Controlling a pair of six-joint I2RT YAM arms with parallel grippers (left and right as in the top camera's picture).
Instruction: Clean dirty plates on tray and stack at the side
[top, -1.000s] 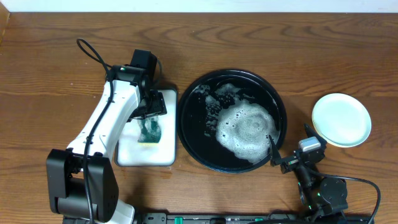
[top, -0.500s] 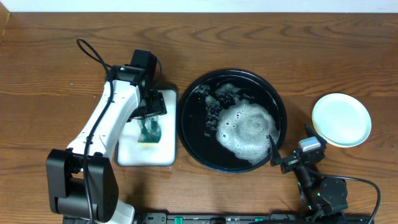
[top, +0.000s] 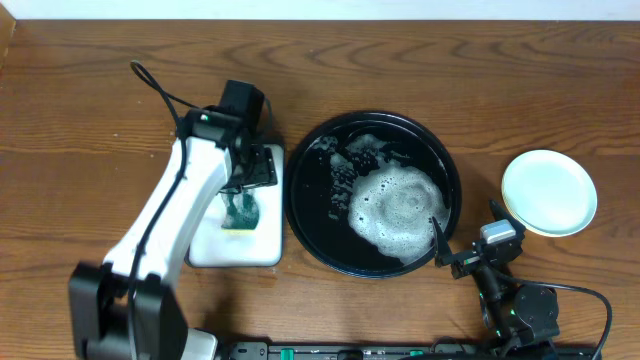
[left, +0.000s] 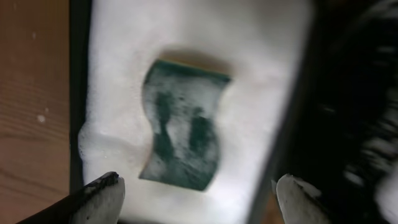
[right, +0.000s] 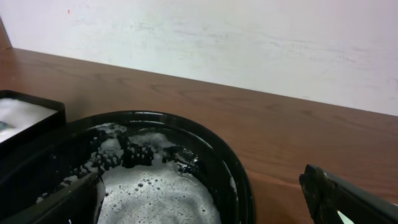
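Note:
The black tray (top: 312, 225) sits mid-table, holding white foam (top: 395, 205) and no plates. The plates (top: 549, 192) are stacked on the table to its right, a pale mint one on top; those beneath are mostly hidden. My left gripper (top: 250, 178) hangs open and empty over the white sponge dish (top: 205, 250). A green sponge (top: 240, 212) lies in the dish and also shows in the left wrist view (left: 183, 127), ahead of the open fingers (left: 202, 202). My right gripper (top: 466, 226) is open and empty at the tray's front right rim (right: 239, 177), and its fingers (right: 205, 205) face the foam (right: 155, 196).
The sponge dish's dark rim (left: 79, 93) lies close to the tray's left edge. Bare wooden table surrounds the tray, dish and plates. A white wall (right: 249, 43) runs along the far table edge.
My left arm has shifted slightly up and to the right over the sponge dish. The sponge, tray, plates and right arm have not moved.

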